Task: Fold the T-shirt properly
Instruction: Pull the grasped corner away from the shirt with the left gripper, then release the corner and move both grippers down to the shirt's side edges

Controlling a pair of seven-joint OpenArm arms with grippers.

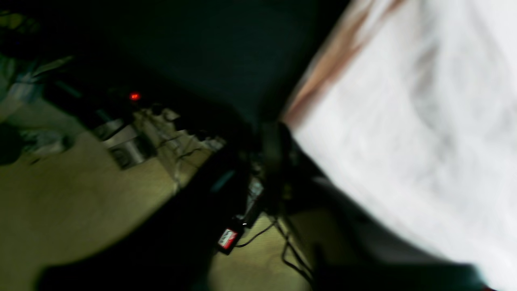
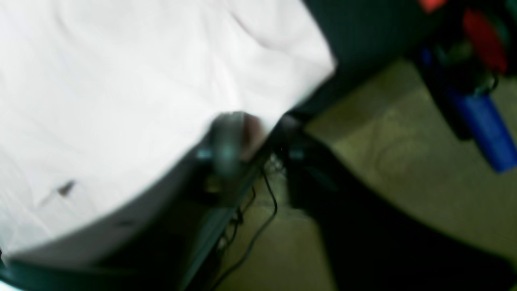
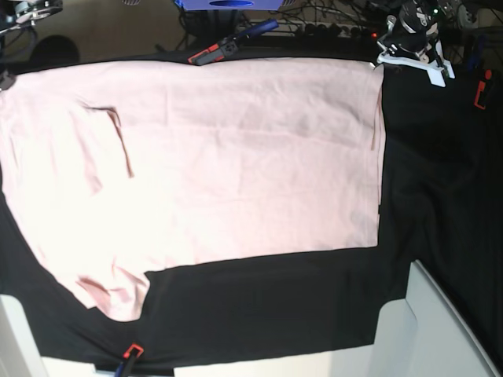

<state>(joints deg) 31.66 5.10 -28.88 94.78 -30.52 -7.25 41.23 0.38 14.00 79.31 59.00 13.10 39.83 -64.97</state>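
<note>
Both grippers blur beside the T-shirt; grip unclear.

The pale pink T-shirt is spread flat on the black table cloth, filling the upper left and middle of the frame; a red clamp is seen at the lower edge.

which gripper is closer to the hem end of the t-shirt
Left. The left gripper sits by the far corner of the T-shirt hem; the right gripper is beyond the opposite, sleeve end.
</note>
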